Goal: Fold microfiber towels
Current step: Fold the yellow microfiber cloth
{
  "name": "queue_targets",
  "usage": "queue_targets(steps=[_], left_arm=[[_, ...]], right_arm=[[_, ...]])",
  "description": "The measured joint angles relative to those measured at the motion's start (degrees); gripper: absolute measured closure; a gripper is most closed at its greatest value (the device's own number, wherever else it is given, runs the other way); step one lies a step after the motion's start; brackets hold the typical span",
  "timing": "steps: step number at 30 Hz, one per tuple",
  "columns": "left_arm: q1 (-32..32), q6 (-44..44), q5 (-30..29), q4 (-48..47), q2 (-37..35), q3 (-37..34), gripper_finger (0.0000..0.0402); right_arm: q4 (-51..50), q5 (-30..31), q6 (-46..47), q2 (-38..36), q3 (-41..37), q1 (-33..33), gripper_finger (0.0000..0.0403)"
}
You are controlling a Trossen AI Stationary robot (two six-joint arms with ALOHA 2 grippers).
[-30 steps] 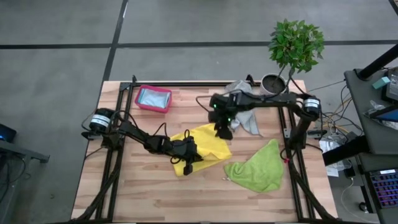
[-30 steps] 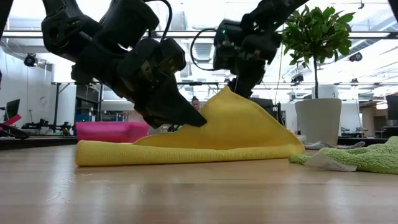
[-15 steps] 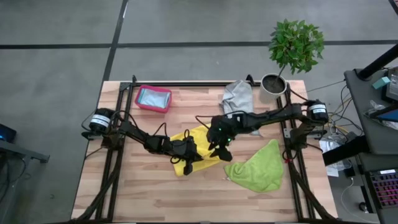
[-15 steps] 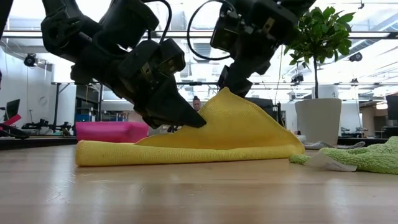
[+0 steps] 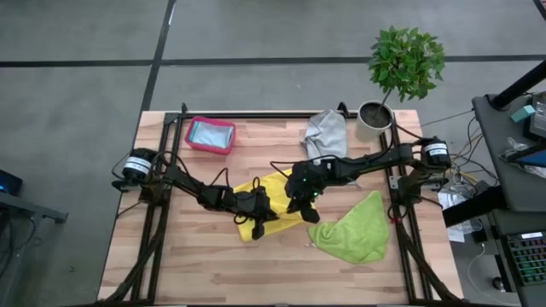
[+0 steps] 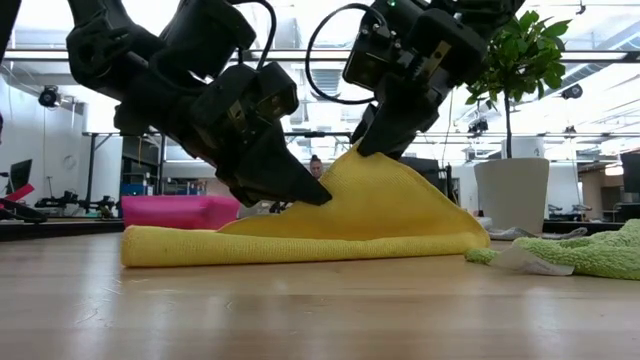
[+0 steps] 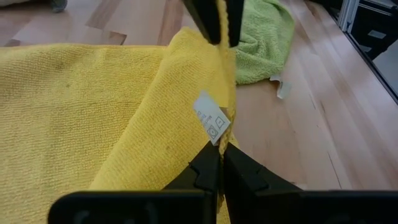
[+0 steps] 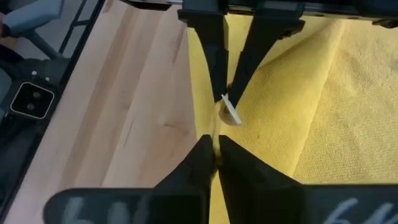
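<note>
Both sets of fingers are clamped tight on the same yellow towel (image 5: 271, 205): left gripper (image 5: 258, 215) pinches its near edge close to the white care tag (image 7: 211, 118), right gripper (image 5: 298, 201) pinches the same raised edge a little farther along, so the two grippers sit near each other with the fold ridge between them. Wooden table (image 5: 171, 256) carries everything. Yellow towel lies mid-table, long axis running roughly left to right in the high view, slightly slanted; in the low view it lies flat on the left and rises to a peak under the right gripper (image 6: 385, 140), then slopes down to the right. Left gripper (image 6: 290, 185) holds the cloth lower down, just above the flat layer. Lime green towel (image 5: 351, 228) lies crumpled at the right front, just beside the yellow one, apart from both grippers. Grey towel (image 5: 327, 133) is bunched at the back right near the potted plant (image 5: 401, 68). Pink-red bin (image 5: 211, 135) sits back left with a light blue towel (image 5: 210, 133) inside it. Left wrist view shows its closed fingers (image 7: 208, 168) biting the edge right below the tag, with the other arm's closed fingertips farther along the ridge. Right wrist view shows the same edge nipped at its own fingers (image 8: 202, 155).
</note>
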Motion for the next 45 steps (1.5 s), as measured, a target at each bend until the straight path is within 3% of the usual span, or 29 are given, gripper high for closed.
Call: queue_targets(steps=[9,13,16,23,32,45], left_arm=[[0.81,-1.26,0.58,-0.14,-0.58,-0.02,0.0394],[1.21,-1.42,1.03,-0.41,-1.15,-0.02,0.0356],[1.46,-1.03,1.07,-1.98,-2.38,-0.07,0.0318],[1.90,0.18,0.61,-18.00,-10.73,0.04,0.0262],[1.90,0.05,-10.51,-46.34,-22.05,-0.05,0.0258],[2.03,0.72,-9.90,-48.23,-20.67,-4.54,0.0259]], right_arm=[[-2.43,-0.01,-4.20,-1.70,-0.02,0.00,0.0394],[-3.83,0.09,-4.95,-2.72,-0.02,0.00,0.0394],[-6.04,3.66,-6.25,-4.05,-0.02,0.00,0.0394],[-12.86,8.08,-10.50,-7.87,-0.02,-0.03,0.0394],[-17.02,9.37,-11.80,-10.19,-0.02,-0.03,0.0394],[-20.26,9.25,-12.65,-10.19,-0.02,0.00,0.0394]])
